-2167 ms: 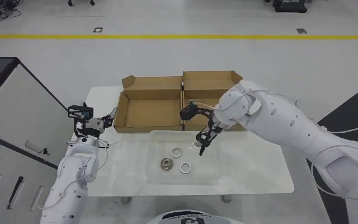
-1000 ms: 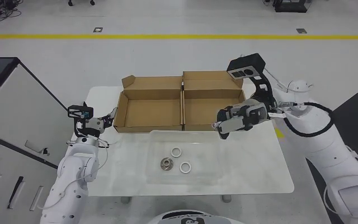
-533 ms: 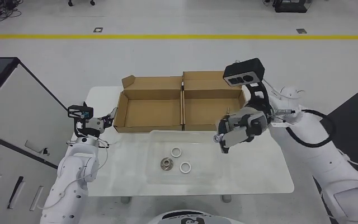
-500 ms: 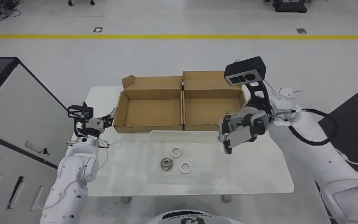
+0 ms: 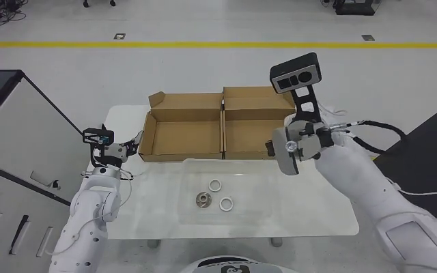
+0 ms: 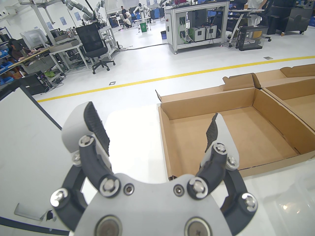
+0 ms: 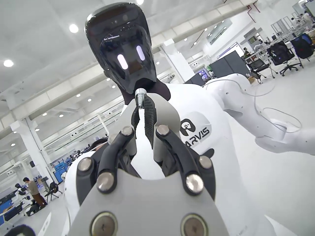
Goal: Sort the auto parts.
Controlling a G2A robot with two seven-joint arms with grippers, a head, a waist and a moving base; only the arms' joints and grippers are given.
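Right gripper (image 7: 142,104) pinches a small silver threaded bolt (image 7: 140,96) at its fingertips, raised near the right brown cardboard box (image 5: 256,136). Left gripper (image 6: 152,124) stands spread beside the left brown cardboard box (image 6: 228,133). Two white rings (image 5: 215,185) and a grey metal disc (image 5: 202,199) lie in the clear plastic tray (image 5: 252,211).

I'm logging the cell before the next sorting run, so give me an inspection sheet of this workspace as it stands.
Surface: white table, bearing a clear tray with the left box and right box open side by side behind it.
Job's things: two white rings and a metal round part lie in the tray; a bolt is in the right gripper.
Clutter: nothing seen.
Grippers: left gripper open, beside the left box; right gripper shut on the bolt, above the table's right side.
Cables: black cable along the right arm.
Surroundings: yellow floor line; office chair.
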